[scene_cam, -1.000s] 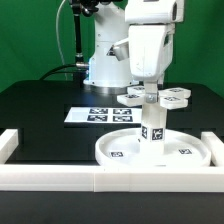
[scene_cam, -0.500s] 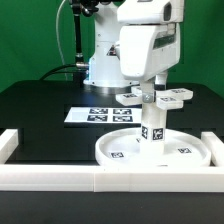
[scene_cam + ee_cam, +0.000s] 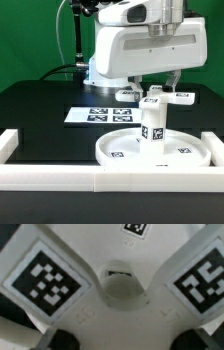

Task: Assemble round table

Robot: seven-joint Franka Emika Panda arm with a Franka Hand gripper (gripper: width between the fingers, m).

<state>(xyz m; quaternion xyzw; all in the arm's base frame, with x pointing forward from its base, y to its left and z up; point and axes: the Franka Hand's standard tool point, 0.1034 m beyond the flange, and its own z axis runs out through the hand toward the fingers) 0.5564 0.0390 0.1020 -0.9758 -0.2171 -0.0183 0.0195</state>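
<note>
The large rimmed round disc (image 3: 118, 150) lies flat against the front rail. The short cylindrical leg (image 3: 152, 128) stands upright in its middle. The cross-shaped base piece (image 3: 176, 97) sits on top of the leg, its tagged arms spread out. My gripper (image 3: 152, 90) reaches straight down onto it, and the fingers show below the wide hand in the exterior view. In the wrist view the base piece (image 3: 120, 286) fills the frame, with tags on two arms. My gripper (image 3: 125, 340) has a dark finger on each side of the hub, shut on it.
The long white border rail (image 3: 100, 181) runs along the front, with a raised end (image 3: 8, 143) at the exterior view's left. The marker board (image 3: 92, 114) lies flat behind the disc. The robot's base (image 3: 100, 65) stands at the back.
The hand has turned about its vertical axis over the leg, now showing its broad side to the exterior camera. The base piece's arms have turned a little with it.
</note>
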